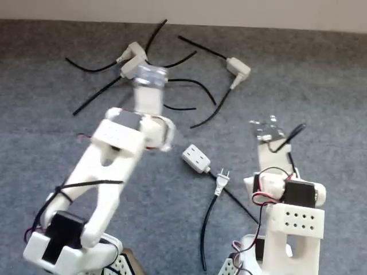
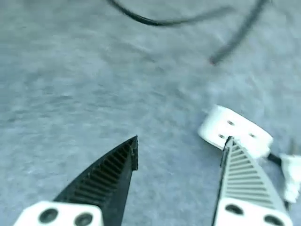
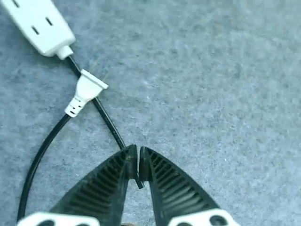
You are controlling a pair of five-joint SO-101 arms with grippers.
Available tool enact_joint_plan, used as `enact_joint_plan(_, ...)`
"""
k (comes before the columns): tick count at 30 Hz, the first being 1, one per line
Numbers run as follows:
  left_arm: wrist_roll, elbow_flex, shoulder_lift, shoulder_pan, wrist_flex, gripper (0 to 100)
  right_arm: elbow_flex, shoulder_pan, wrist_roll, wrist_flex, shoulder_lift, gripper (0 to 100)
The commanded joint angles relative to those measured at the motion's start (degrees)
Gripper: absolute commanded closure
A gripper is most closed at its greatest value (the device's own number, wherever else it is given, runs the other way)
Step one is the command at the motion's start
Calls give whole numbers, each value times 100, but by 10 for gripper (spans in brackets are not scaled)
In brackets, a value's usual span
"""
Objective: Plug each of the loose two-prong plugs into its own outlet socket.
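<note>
Operator: outlet block [image 1: 196,158] and hands?
Recorder: outlet block on table [image 1: 321,86], loose two-prong plug [image 3: 87,92] just beside its cord end. Left hand [image 2: 182,141] fingers apart near outlet block; right hand [image 3: 138,153] fingers together over black cord [image 3: 106,120].

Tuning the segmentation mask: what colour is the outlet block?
Outlet block is white, its cord black; clearest in right wrist view.

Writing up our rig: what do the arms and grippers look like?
Both arms are white, blocky plastic with black motors. The left arm carries black cables; the right arm has red and black wires and a plate with round holes. The left gripper has one black and one pale ribbed, pointed finger; the right gripper has two black ones.
</note>
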Motion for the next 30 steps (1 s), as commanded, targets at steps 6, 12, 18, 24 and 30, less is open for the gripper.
enact_joint_plan(6, 132, -338, 295, 1815, 123, 715, 980, 1033, -62, -1182, -57, 979)
enact_joint_plan(12, 255, -523, 813, 2457, 105, 715, 1323, 1288, -62, -1464, -66, 979)
enact_joint_plan(18, 273, -1007, 1771, 2738, 88, 716, 1323, 1297, -62, -1464, -75, 979)
enact_joint_plan(24, 273, -1666, 2756, 2756, 132, 716, 1323, 1297, -62, -1464, -84, 979)
enact_joint_plan(30, 273, -1789, 2879, 2844, 132, 771, 1341, 1270, -62, -1464, -92, 979)
